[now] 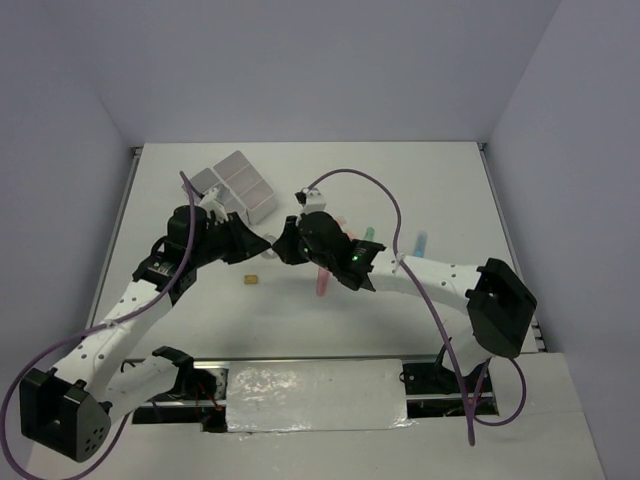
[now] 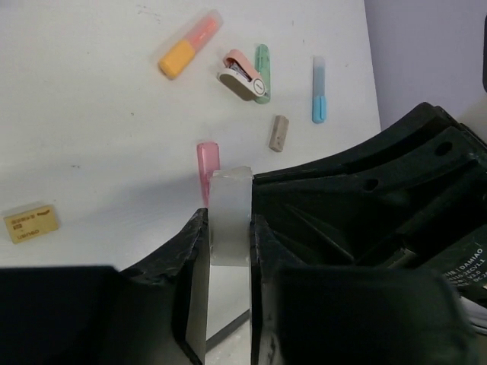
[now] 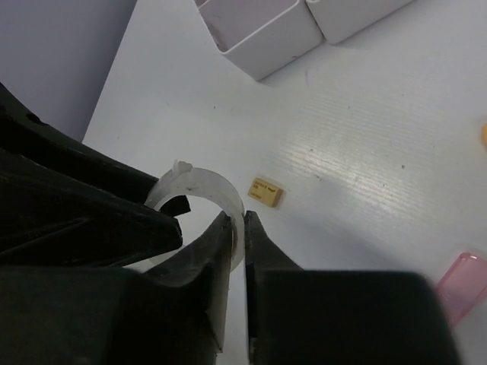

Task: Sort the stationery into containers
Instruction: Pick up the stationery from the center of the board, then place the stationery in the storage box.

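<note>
Left end effector (image 2: 228,232) and right end effector (image 3: 237,228) both pinch tape ring (image 2: 230,190) (translucent)

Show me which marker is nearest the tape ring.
The pink stubby marker, to the right of the clear tape ring; the orange, green and light-blue markers lie farther.

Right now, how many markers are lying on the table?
4, in the left wrist view: orange marker far left, green marker mid, light blue marker right, pink marker just beyond the tape. Others may be hidden.
</note>
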Robot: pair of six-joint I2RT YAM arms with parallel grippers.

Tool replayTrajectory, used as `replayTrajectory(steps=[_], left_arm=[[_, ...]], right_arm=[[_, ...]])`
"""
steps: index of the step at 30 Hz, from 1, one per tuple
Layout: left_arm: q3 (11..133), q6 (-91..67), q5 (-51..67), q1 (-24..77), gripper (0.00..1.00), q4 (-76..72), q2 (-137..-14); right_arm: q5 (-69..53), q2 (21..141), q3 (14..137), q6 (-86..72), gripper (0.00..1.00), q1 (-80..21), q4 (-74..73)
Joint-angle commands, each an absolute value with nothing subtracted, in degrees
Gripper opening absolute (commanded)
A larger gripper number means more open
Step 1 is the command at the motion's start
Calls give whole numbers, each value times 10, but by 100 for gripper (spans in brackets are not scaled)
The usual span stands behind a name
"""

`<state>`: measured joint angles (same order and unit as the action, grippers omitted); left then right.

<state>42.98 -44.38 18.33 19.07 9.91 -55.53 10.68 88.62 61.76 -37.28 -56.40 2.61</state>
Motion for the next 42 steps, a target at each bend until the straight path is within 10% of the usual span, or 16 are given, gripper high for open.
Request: replayTrajectory(steps=[1, 3, 5, 23, 42], left_arm=[[472, -385, 148, 196, 0, 86, -569], [518, -323, 121, 197, 0, 123, -599], [577, -248, 69, 197, 0, 190, -628], [684, 274, -76, 163, 0, 104, -818], [647, 264, -44, 98, 13, 5, -883]], right_arm=[[62, 846, 606, -359, 22, -570, 83], [76, 825, 591, -359, 65, -563, 70], [84, 801, 569, -366, 71, -535, 58], [82, 408, 360, -301, 74, -439, -83], [83, 379, 367, -273, 75, -439, -126]])
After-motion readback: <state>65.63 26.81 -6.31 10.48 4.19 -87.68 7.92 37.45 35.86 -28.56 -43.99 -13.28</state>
